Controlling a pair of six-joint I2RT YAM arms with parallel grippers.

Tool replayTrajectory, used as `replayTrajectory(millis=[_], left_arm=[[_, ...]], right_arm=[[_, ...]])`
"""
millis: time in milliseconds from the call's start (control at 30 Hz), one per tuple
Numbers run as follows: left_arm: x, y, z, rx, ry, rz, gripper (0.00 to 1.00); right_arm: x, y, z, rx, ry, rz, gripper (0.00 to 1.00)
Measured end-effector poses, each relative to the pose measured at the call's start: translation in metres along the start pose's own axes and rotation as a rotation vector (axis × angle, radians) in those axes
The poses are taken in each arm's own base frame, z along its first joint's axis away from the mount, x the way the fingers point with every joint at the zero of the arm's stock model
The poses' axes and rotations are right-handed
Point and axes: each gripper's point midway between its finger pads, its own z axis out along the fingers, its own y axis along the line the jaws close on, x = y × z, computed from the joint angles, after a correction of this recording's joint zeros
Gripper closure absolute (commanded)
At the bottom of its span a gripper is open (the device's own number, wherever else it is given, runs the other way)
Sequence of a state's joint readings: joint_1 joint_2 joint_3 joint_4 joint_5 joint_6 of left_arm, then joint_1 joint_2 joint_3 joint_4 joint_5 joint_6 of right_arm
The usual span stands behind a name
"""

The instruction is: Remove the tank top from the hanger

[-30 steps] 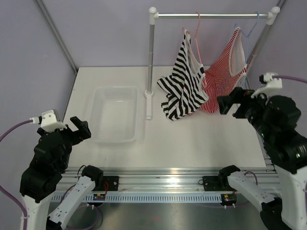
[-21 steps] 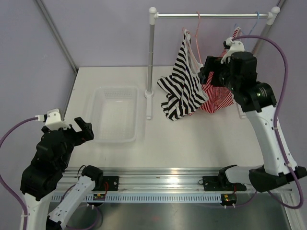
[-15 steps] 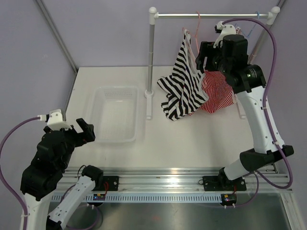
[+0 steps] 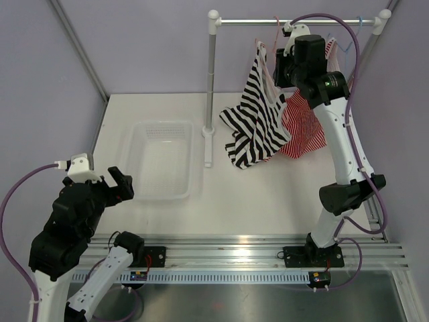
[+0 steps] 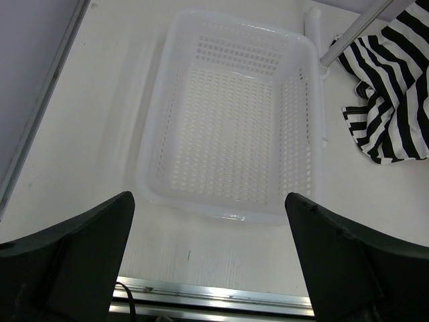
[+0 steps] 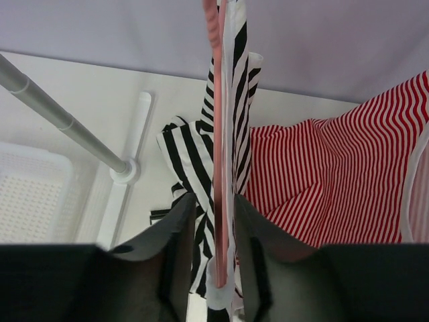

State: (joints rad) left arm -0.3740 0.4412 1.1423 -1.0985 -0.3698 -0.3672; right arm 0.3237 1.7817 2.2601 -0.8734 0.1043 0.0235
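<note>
- Right jaws, raised to the rack, stand narrowly apart astride the thin pink wire hanger (image 6: 216,134) and a white-trimmed strap of the black-and-white striped tank top (image 4: 258,114); no firm pinch shows.
- Left jaws gape wide and empty off the near left corner of the white perforated plastic basket (image 5: 228,40).
- The tank top hangs from the hanger on the metal rail (image 4: 295,21), its hem reaching the white desk (image 4: 268,194).

The tank top (image 4: 255,114) was matt, creased striped cloth. The hanger (image 6: 216,168) looked smooth, faintly glossy. The basket (image 5: 295,134), toward nine o'clock, was translucent perforated plastic; the rail (image 4: 248,21), shiny metal.
</note>
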Motion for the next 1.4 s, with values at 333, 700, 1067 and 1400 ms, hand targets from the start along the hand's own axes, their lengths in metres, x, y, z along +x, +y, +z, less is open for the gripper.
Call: replayTrajectory(millis=[333, 700, 1067, 1400], left_arm=[[0.007, 0.0, 0.004, -0.004, 0.019, 0.008, 0.01], [0.008, -0.002, 0.006, 0.004, 0.022, 0.008, 0.01], [0.013, -0.005, 0.012, 0.006, 0.049, 0.016, 0.01], [0.016, -0.012, 0.014, 0.042, 0.066, 0.013, 0.01]], right_arm=[[0.008, 0.002, 0.011, -0.015, 0.03, -0.006, 0.78], [0.009, 0.002, 0.013, -0.014, 0.031, -0.009, 1.0], [-0.014, 0.004, 0.002, -0.02, -0.051, 0.026, 1.0], [-0.039, 0.004, -0.053, -0.044, -0.132, 0.06, 1.0]])
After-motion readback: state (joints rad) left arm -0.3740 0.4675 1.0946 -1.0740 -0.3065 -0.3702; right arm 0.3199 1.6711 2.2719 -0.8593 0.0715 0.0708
